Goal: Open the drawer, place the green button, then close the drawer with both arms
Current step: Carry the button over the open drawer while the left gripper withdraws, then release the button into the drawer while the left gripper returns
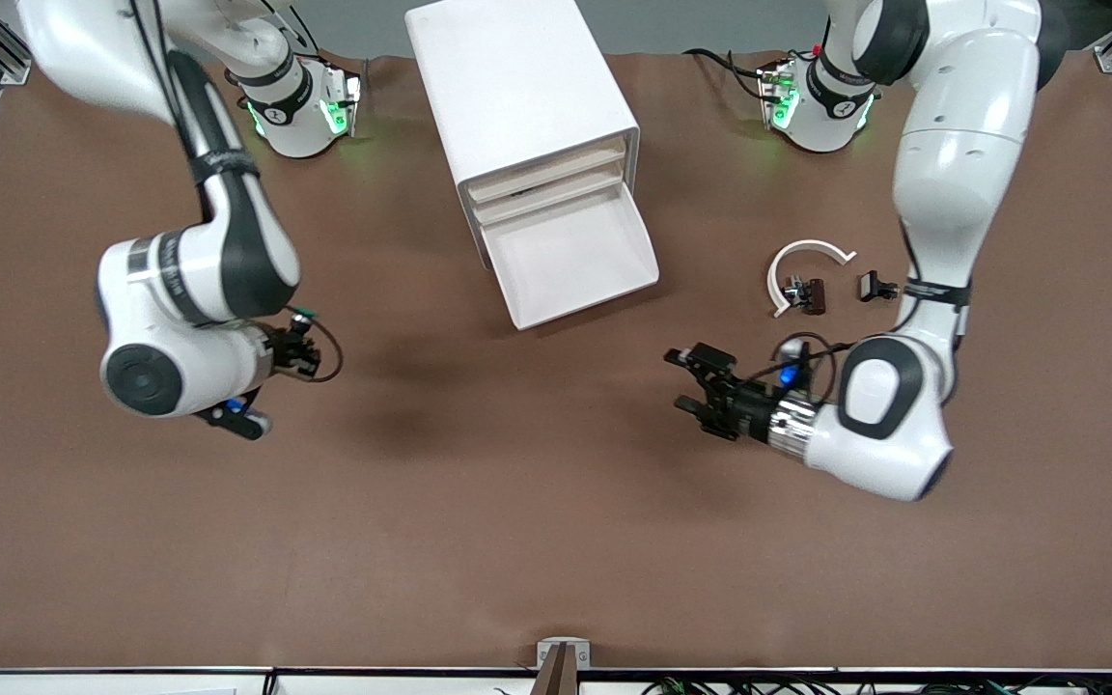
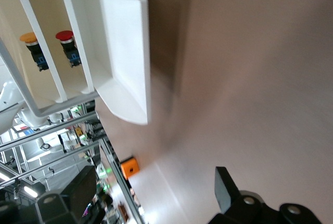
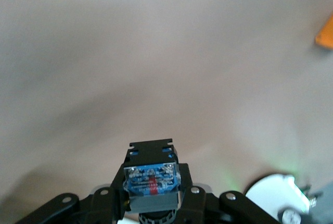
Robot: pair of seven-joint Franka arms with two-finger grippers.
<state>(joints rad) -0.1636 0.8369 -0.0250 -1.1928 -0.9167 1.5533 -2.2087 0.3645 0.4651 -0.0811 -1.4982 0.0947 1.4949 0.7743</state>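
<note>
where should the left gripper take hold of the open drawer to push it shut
Take the drawer by its flared front lip, one finger inside the tray and one outside. Come from in front of the cabinet, where the left gripper hangs open. The lip leans outward and is the thinnest edge. The right gripper holds the button.

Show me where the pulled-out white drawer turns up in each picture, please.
Front view: the open drawer sticks out at the bottom of the white cabinet, mid-table.
Left wrist view: the drawer juts out of the same cabinet, seen close.
Right wrist view: not in it.
Shared landmark: the brown table.
</note>
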